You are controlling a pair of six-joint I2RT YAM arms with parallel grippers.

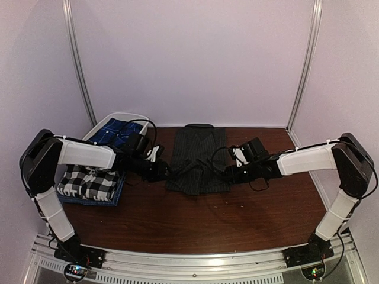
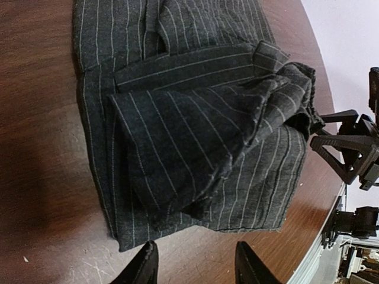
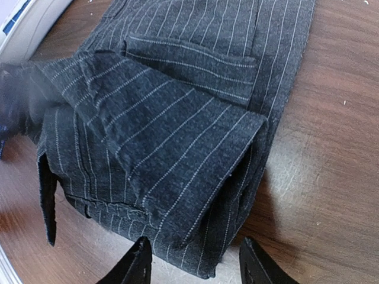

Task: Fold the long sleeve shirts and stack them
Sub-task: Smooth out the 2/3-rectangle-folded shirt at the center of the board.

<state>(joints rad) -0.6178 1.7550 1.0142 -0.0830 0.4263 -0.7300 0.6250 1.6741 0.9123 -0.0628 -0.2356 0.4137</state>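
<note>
The dark charcoal pinstriped shirt (image 1: 198,160) lies partly folded in the middle of the table, sleeves laid over its body (image 2: 195,130) (image 3: 177,130). My left gripper (image 1: 161,171) sits at its left edge, open (image 2: 197,266), with only bare wood between the fingertips and the hem just ahead. Opposite it, at the right edge, my right gripper (image 1: 228,173) is open too (image 3: 195,267), its jaws straddling the near corner of the folded cloth without closing on it. The black-and-white checked shirt (image 1: 89,180) rests folded at the left on a dark blue shirt (image 1: 117,198).
A white bin (image 1: 100,127) holding blue patterned cloth (image 1: 118,133) stands at the back left, behind my left arm. The wooden table (image 1: 237,219) runs to a metal rail at the near edge. The right gripper's fingers (image 2: 349,148) show at the right of the left wrist view.
</note>
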